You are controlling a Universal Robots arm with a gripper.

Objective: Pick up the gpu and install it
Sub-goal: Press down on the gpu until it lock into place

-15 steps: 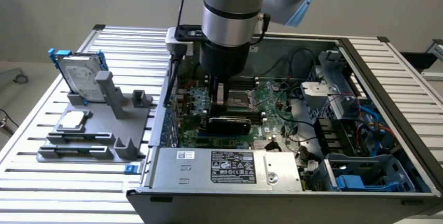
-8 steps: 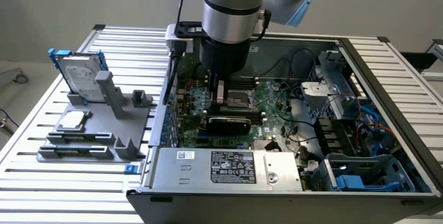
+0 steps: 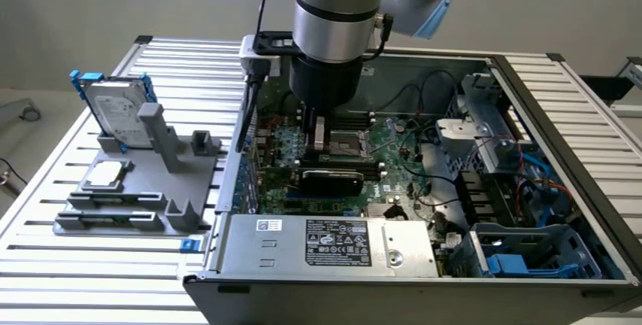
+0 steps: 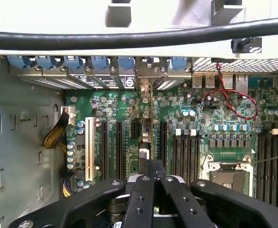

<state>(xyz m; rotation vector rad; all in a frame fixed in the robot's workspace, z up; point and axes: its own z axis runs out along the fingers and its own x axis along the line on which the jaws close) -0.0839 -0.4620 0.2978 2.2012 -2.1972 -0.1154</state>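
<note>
The computer case (image 3: 401, 299) is lying open on top, and all positions below are being given relative to it. Inside the case, a green motherboard (image 3: 401, 152) is covering the floor, a silver power supply (image 3: 331, 244) with a black label is sitting against the near wall, and a blue plastic drive cage (image 3: 537, 259) is occupying the near corner toward the exterior view's right. The gpu (image 3: 331, 182) is standing on edge over the motherboard, near the middle of the case, its black rounded shroud facing the power supply; whether it is fully seated in a slot cannot be told. The gripper (image 3: 319, 161) is reaching down into the case on the arm (image 3: 336, 9), with its jaws pressed together and holding nothing. Outside the case, toward the exterior view's left, a grey holder (image 3: 131, 205) is carrying an upright hard drive (image 3: 113, 110) in a blue frame and a small square silver chip (image 3: 107, 176) lying flat. The case and holder are resting on a table (image 3: 60, 272) of ribbed aluminium slats, with a plain grey wall (image 3: 120, 1) behind. In the wrist view, long black slots (image 4: 184, 152), one white slot (image 4: 89, 142) and thin red wires (image 4: 234, 102) are showing on the motherboard.
</note>
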